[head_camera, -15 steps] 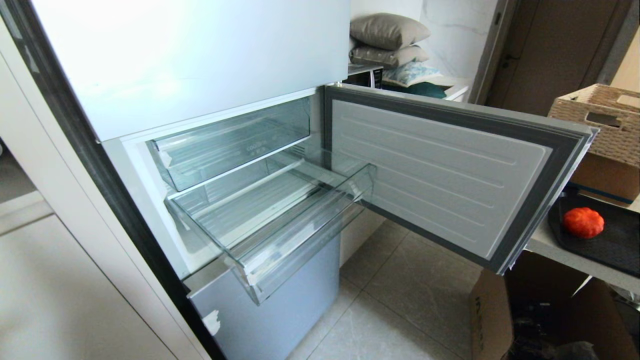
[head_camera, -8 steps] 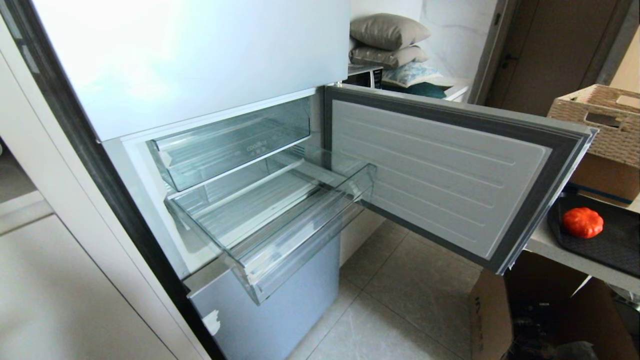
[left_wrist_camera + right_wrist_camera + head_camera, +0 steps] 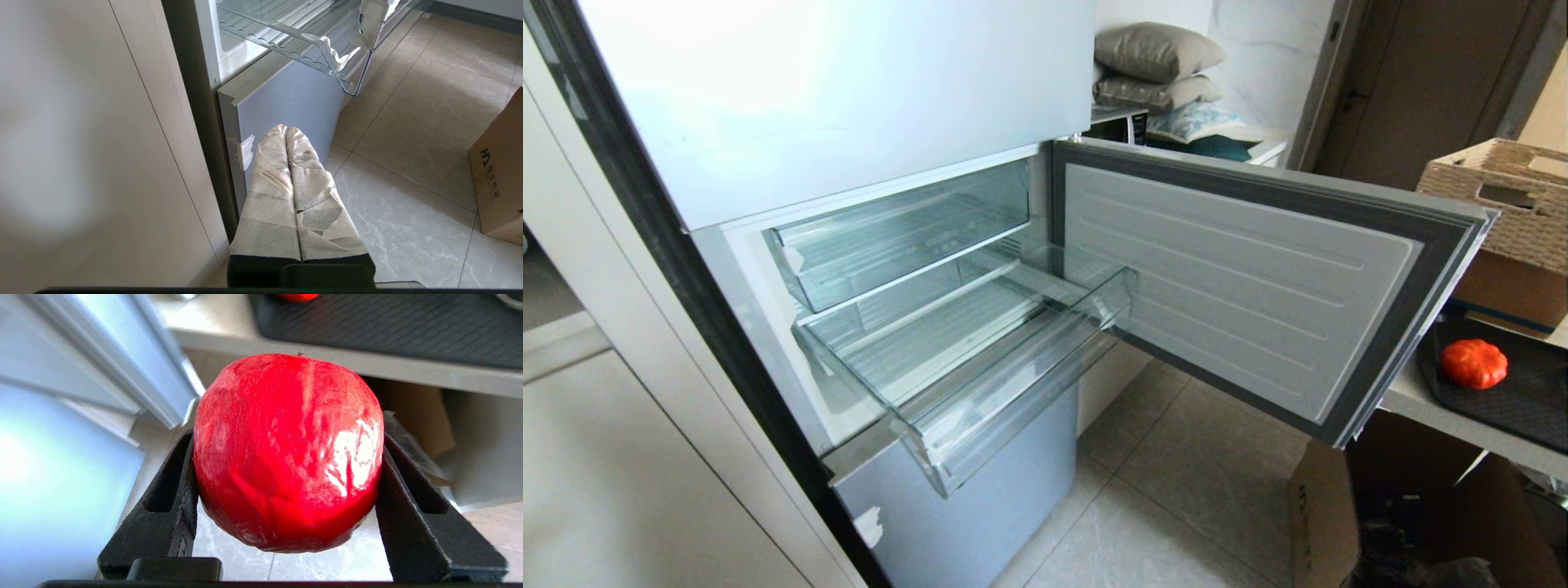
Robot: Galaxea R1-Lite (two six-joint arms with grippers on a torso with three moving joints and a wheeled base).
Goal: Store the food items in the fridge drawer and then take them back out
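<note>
A wrinkled red apple-like food item point(image 3: 286, 457) hangs above the floor, and my right gripper point(image 3: 286, 435) is shut on it, black fingers point(image 3: 175, 498) pressing both sides. This gripper sits below the table edge, next to the open fridge door point(image 3: 122, 367), and is outside the head view. A ribbed orange-red pumpkin-like item point(image 3: 1474, 363) lies on the black tray point(image 3: 1527, 400) at the right. The fridge drawer point(image 3: 1021, 392), the lower clear one, is pulled out and holds nothing. My left gripper point(image 3: 286, 130), its fingers wrapped in tape, is shut and parked low beside the fridge base, below the drawer point(image 3: 327, 49).
The open fridge door point(image 3: 1241, 278) stands between the drawer and the tray table. The shallower upper drawer point(image 3: 898, 237) is pushed in. A cardboard box point(image 3: 1327, 523) sits on the tiled floor under the table. A wicker basket point(image 3: 1503, 196) stands behind the tray.
</note>
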